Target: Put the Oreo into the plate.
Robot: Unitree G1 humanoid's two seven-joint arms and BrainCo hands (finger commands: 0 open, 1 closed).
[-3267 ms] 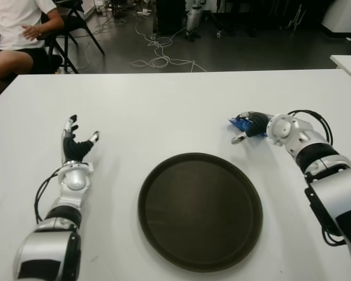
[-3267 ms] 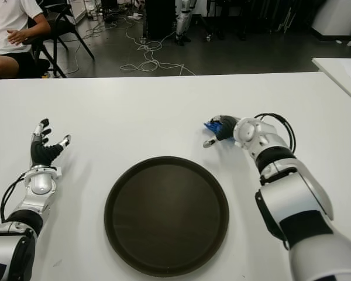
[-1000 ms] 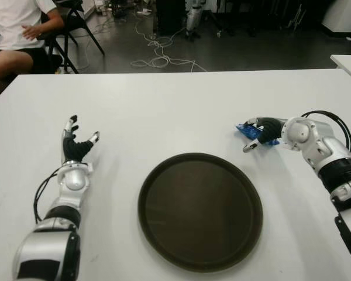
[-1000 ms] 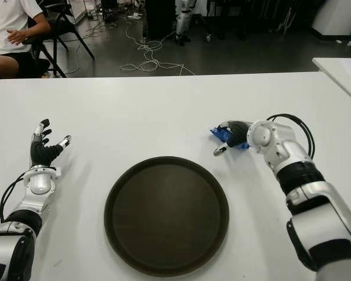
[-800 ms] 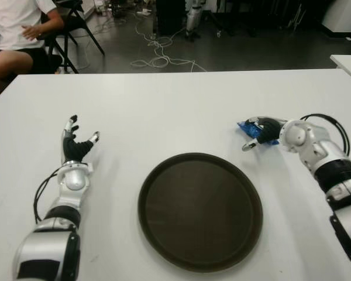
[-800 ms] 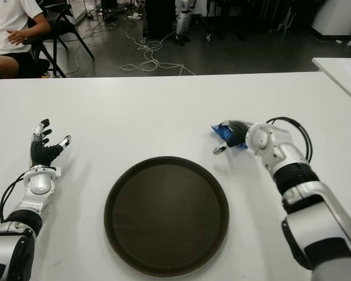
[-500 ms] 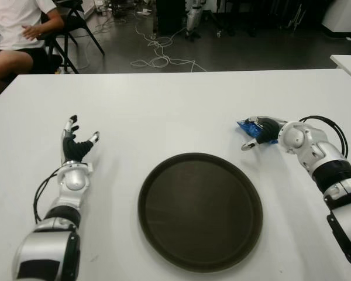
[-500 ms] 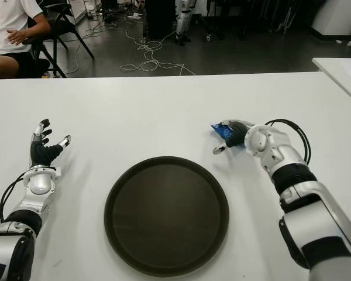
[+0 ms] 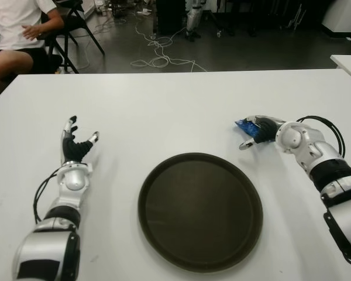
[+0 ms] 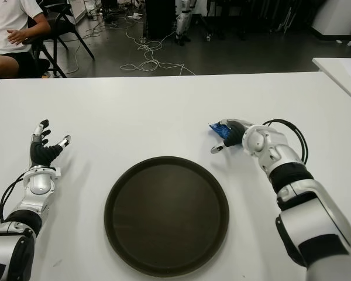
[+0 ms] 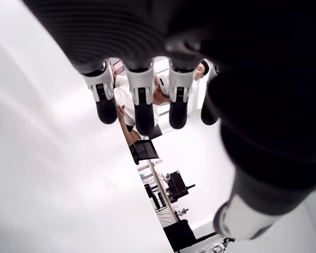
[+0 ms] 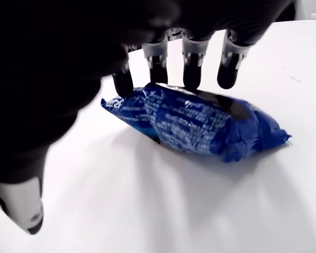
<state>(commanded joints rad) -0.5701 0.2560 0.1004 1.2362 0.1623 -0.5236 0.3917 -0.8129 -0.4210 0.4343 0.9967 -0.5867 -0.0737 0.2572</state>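
Crinkly, seemingly plastic Oreo [image 12: 200, 124] wrapper

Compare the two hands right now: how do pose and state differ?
The left hand has its fingers spread upward and holds nothing; the right hand arches over the blue Oreo pack, fingertips on its top, thumb apart, not yet closed around it. The left hand shows left of the plate; the right shows beyond its right rim. Both are low over the white table.

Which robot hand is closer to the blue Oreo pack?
Right. The right hand is over the Oreo pack, fingers touching it. The left hand is far across the table, beyond the plate.
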